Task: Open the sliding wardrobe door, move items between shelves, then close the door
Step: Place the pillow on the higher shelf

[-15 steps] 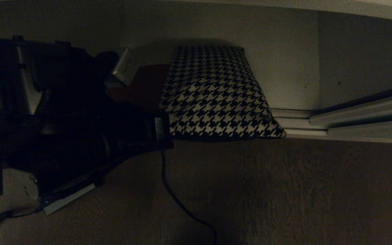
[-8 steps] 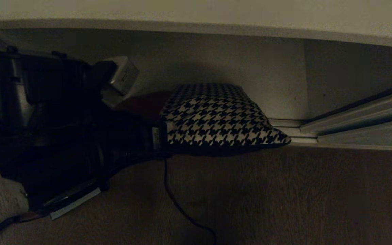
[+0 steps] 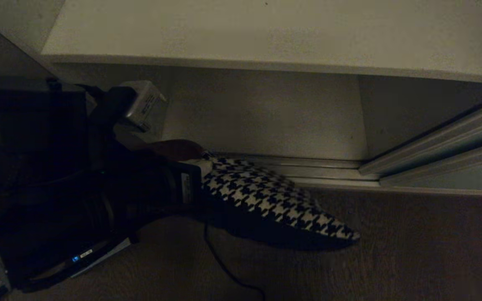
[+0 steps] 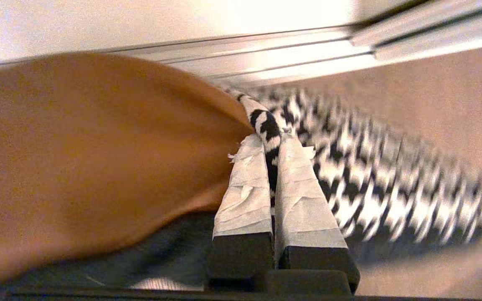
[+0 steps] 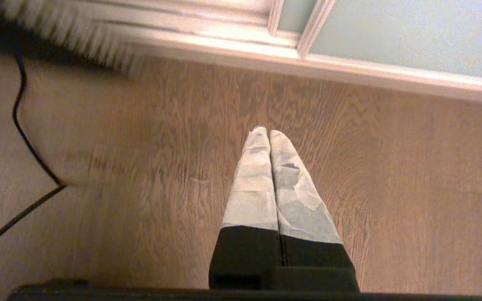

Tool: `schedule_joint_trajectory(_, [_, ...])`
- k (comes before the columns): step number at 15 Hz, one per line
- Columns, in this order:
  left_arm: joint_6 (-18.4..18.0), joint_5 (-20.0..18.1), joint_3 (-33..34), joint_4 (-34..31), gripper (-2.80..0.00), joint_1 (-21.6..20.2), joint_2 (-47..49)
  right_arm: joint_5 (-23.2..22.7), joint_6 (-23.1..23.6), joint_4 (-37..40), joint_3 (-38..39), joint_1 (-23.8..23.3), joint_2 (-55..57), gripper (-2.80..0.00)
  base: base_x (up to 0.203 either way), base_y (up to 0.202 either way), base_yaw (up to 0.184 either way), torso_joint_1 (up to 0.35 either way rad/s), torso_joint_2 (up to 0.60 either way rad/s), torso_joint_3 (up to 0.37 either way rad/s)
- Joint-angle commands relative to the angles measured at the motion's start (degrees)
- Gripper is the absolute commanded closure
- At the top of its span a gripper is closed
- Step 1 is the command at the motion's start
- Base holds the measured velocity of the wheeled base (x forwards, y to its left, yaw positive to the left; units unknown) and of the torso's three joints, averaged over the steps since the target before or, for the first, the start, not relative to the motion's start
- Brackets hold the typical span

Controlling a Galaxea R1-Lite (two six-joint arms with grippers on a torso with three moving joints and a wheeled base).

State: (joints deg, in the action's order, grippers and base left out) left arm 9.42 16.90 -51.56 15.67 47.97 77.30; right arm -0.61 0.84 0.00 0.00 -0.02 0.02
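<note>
The black-and-white houndstooth cushion (image 3: 274, 196) hangs tilted in front of the wardrobe's silver floor rails (image 3: 329, 167), over the dark wood floor. My left gripper (image 3: 199, 175) is shut on its left edge. In the left wrist view the taped fingers (image 4: 245, 188) pinch the houndstooth seam, my left gripper (image 4: 271, 144) between the cushion's patterned side (image 4: 370, 167) and its orange-brown side (image 4: 78, 159). A pale shelf (image 3: 266, 33) spans the top of the head view. My right gripper (image 5: 269, 133) is shut on nothing above the floor. The pale grey-green sliding door (image 5: 412, 33) stands beyond it.
A silver-grey wrist camera (image 3: 142, 104) sits on my left arm. A thin black cable (image 3: 220, 259) trails across the floor below the cushion. The lower wardrobe compartment (image 3: 266, 121) lies under the shelf, behind the rails. A small blue light (image 3: 75, 259) glows on my base.
The head view has risen, so the shelf's top now shows. My left gripper has pulled the cushion out of the lower compartment; it now droops over the floor before the rails.
</note>
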Motion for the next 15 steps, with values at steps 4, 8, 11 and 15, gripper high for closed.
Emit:
schedule_joint_trajectory(4, [-0.1, 0.4, 0.6, 0.5, 0.00, 2.7, -1.0, 0.0, 0.0, 0.0, 0.2, 0.0, -0.1, 0.00, 0.000, 0.000, 0.000, 0.004, 0.00, 0.201])
schedule_joint_trajectory(8, [-0.2, 0.9, -1.2, 0.6, 0.00, 2.7, -1.2, 0.0, 0.0, 0.0, 0.2, 0.0, -0.1, 0.00, 0.000, 0.000, 0.000, 0.004, 0.00, 0.206])
schedule_joint_trajectory(11, [-0.5, 1.6, -2.6, -0.3, 0.00, 2.7, -1.2, 0.0, 0.0, 0.0, 0.2, 0.0, -0.1, 0.00, 0.000, 0.000, 0.000, 0.006, 0.00, 0.203])
schedule_joint_trajectory(15, [-0.7, 1.6, -2.3, -0.3, 0.00, 2.7, -1.5, 0.0, 0.0, 0.0, 0.2, 0.0, -0.1, 0.00, 0.000, 0.000, 0.000, 0.000, 0.00, 0.204])
